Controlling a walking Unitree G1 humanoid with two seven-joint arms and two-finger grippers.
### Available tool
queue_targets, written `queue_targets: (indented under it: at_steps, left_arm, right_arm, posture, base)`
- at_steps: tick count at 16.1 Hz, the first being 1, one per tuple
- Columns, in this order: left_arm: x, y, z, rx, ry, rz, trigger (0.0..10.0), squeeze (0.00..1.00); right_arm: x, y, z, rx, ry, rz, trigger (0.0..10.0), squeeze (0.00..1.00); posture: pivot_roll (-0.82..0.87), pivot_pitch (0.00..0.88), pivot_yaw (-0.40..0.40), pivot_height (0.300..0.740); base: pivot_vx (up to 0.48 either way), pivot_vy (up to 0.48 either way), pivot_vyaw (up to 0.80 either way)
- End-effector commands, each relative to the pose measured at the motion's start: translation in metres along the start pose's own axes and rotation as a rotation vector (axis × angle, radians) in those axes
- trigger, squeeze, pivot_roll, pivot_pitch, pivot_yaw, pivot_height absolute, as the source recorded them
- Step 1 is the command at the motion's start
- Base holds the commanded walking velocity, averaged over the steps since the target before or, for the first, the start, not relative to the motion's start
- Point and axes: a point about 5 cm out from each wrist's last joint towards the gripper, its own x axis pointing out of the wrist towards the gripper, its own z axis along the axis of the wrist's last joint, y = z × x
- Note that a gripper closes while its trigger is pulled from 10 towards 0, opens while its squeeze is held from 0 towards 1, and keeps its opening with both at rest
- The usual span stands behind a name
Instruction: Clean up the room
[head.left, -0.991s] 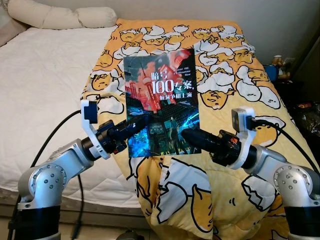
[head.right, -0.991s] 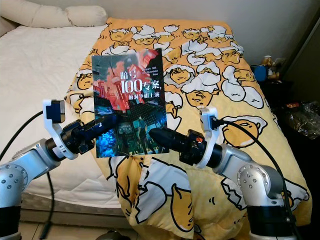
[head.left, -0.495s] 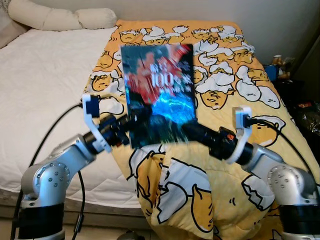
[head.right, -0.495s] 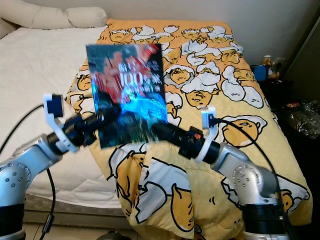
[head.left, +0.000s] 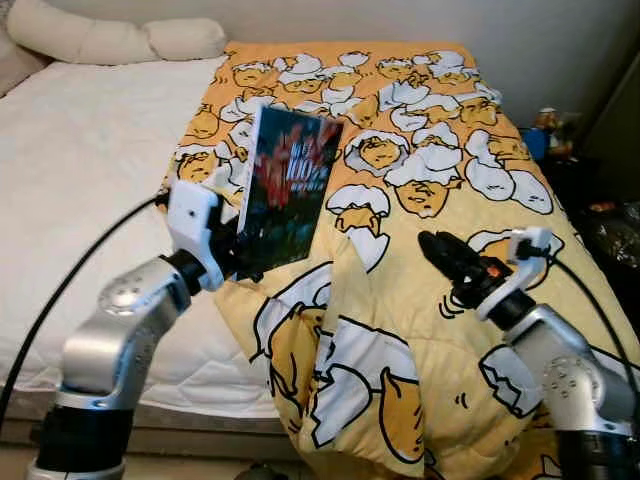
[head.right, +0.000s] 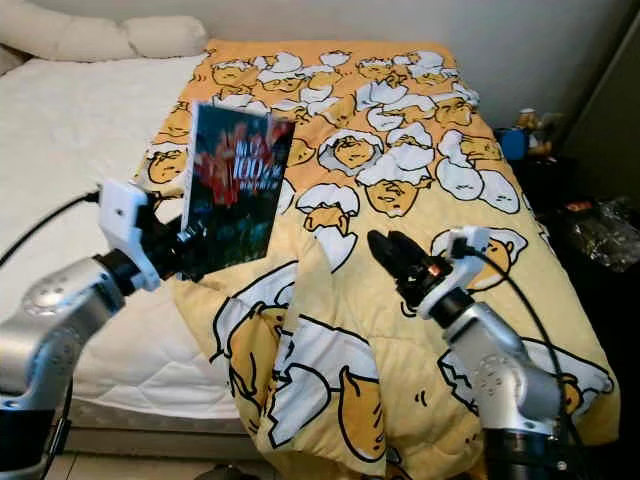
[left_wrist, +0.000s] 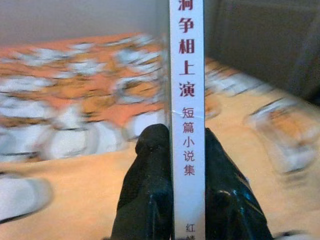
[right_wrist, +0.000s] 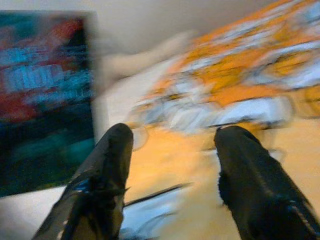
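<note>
Glossy paperback book (head.left: 288, 190), dark cover with red and teal artwork and white Chinese title, held upright and clear of the bed, above the left side of the yellow cartoon-egg duvet (head.left: 420, 330). Clamped near its lower edge by the left pincer (head.left: 245, 262), one black finger pressed on each cover and the white spine (left_wrist: 186, 110) running straight up between them in the left wrist view. Tilted a little, front cover angled toward the right arm.

Right pincer (head.left: 440, 255) off the book, fingers spread wide with nothing between them, hovering over the duvet toward the bed's right side, well apart from the book. Blurred in its own wrist view, with the book's cover at the edge of sight.

Likely light and fairly stiff along the spine, but flexible in the covers; a slim volume, so prone to sag or swing when gripped at one edge alone. Slick cover probably offers little friction, so a firm squeeze close to the spine seems the safest hold, as now. Not fragile, though corners and pages could crease if dropped or pinched at the loose fore-edge.

White mattress sheet (head.left: 90, 150) bare along the bed's left side, pillows (head.left: 120, 35) at the head.
</note>
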Motion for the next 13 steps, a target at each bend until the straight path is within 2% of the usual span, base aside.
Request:
queue_targets:
  at_steps: [1,2,3,4,6,10,11,12,13]
  left_arm:
    - [-0.004,0.008,-0.016,0.102,0.096,0.174,10.0,0.0]
    - [-0.005,0.008,-0.022,0.112,0.122,0.203,10.0,0.0]
    - [-0.011,0.006,-0.028,0.156,0.125,0.236,10.0,0.0]
    - [-0.017,0.004,-0.034,0.14,0.131,0.276,10.0,0.0]
    - [-0.02,0.003,-0.038,0.126,0.132,0.3,10.0,0.0]
    - [-0.027,-0.002,-0.047,0.12,0.164,0.339,10.0,0.0]
    - [-0.028,-0.004,-0.049,0.11,0.17,0.344,10.0,0.0]
    - [-0.029,-0.005,-0.052,0.09,0.177,0.342,10.0,0.0]
    - [-0.03,-0.005,-0.053,0.095,0.183,0.355,10.0,0.0]
  right_arm:
    - [-0.004,-0.011,-0.005,-0.094,-0.029,-0.256,10.0,0.82]
    - [-0.005,-0.014,-0.007,-0.108,-0.038,-0.308,10.0,0.0]
    - [0.0,-0.004,-0.01,-0.141,-0.036,-0.304,10.0,0.0]
    - [0.006,0.005,-0.014,-0.142,-0.011,-0.289,10.0,0.0]
    - [0.007,0.011,-0.02,-0.148,0.021,-0.277,10.0,0.0]
    - [0.002,0.008,-0.041,-0.247,0.137,-0.401,10.0,0.0]
    - [0.0,0.007,-0.043,-0.3,0.168,-0.42,10.0,0.0]
    - [-0.001,0.006,-0.043,-0.372,0.193,-0.418,10.0,0.0]
    - [-0.001,0.008,-0.043,-0.366,0.195,-0.386,10.0,0.0]
  posture:
    - [-0.1,0.0,0.05,0.74]
    - [-0.1,0.0,0.05,0.74]
    - [-0.14,0.0,0.069,0.74]
    - [-0.12,0.0,0.052,0.74]
    - [-0.12,0.0,0.043,0.74]
    - [-0.11,0.0,0.028,0.74]
    - [-0.1,0.0,0.024,0.74]
    - [-0.1,0.0,0.019,0.74]
    - [-0.1,0.0,0.018,0.74]
  base:
    - [0.0,0.0,0.0]
    - [0.0,0.0,0.0]
    - [0.0,0.0,0.0]
    - [0.0,0.0,0.0]
    - [0.0,0.141,0.0]
    - [0.0,0.39,0.0]
    - [0.0,0.39,0.0]
    - [0.0,0.39,0.0]
    - [0.0,0.39,0.0]
